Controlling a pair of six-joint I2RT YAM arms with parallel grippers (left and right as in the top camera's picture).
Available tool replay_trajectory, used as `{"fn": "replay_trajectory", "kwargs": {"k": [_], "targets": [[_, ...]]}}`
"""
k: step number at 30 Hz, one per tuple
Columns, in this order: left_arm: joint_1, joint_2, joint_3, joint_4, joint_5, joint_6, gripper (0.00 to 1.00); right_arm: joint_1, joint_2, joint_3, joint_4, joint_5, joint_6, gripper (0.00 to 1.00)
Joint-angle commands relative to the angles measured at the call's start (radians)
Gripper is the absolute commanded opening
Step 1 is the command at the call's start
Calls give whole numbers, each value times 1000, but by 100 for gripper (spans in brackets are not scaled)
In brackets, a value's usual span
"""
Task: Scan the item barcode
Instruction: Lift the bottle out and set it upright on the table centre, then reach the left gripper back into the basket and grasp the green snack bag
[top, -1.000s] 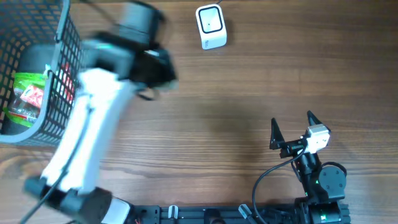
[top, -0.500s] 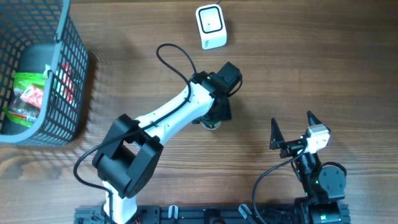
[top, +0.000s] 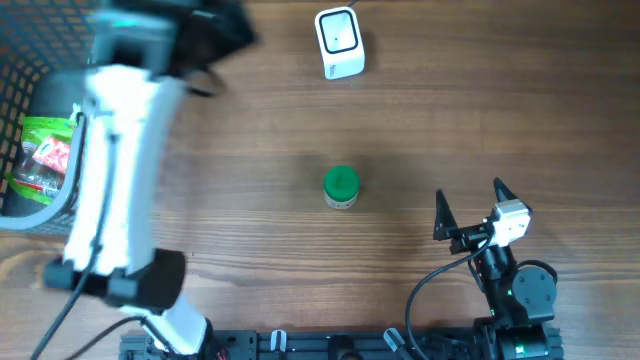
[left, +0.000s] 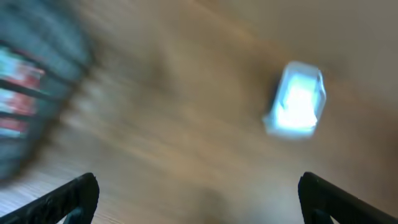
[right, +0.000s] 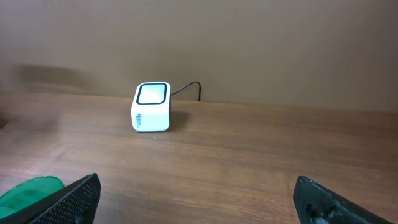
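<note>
A small jar with a green lid (top: 342, 186) stands alone on the wooden table's middle; its lid edge (right: 28, 190) shows at the lower left of the right wrist view. The white barcode scanner (top: 339, 42) sits at the far edge, also seen as scanner (right: 152, 107) and as a blurred scanner (left: 297, 99). My left gripper (left: 199, 194) is open and empty, blurred in motion at the far left as left gripper (top: 215, 30), next to the basket. My right gripper (top: 470, 210) rests open at the near right, holding nothing, apart from the jar.
A dark mesh basket (top: 28, 218) stands at the far left with a green packet (top: 40, 160) and other goods inside; it appears as a blur (left: 25, 93) in the left wrist view. The scanner's cable runs off the far edge.
The left arm set the green-lidded jar down mid-table, opened its jaws and swung back left toward the basket. The right arm has not moved.
</note>
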Motion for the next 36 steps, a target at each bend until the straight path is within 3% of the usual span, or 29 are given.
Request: {"fn": "replay_trajectory", "kwargs": {"k": [1, 6, 11, 19, 23, 32, 34, 36], "targets": [[267, -8, 28, -31, -74, 26, 100, -5, -5, -1, 6, -2, 7, 100], [595, 46, -51, -34, -66, 15, 100, -5, -5, -1, 6, -2, 7, 100], [754, 126, -230, 22, -39, 15, 100, -5, -5, -1, 6, -2, 8, 100], [830, 174, -650, 405, 19, 24, 100, -5, -5, -1, 6, -2, 8, 100], [837, 174, -792, 621, 160, 114, 100, -5, -5, -1, 6, -2, 7, 100], [837, 166, -811, 592, 53, 48, 98, -5, -5, -1, 6, -2, 7, 100], [837, 138, -800, 581, 45, 48, 93, -5, -5, -1, 6, -2, 7, 100], [837, 98, -789, 565, -4, 48, 81, -5, -4, -1, 6, -2, 7, 100]]}}
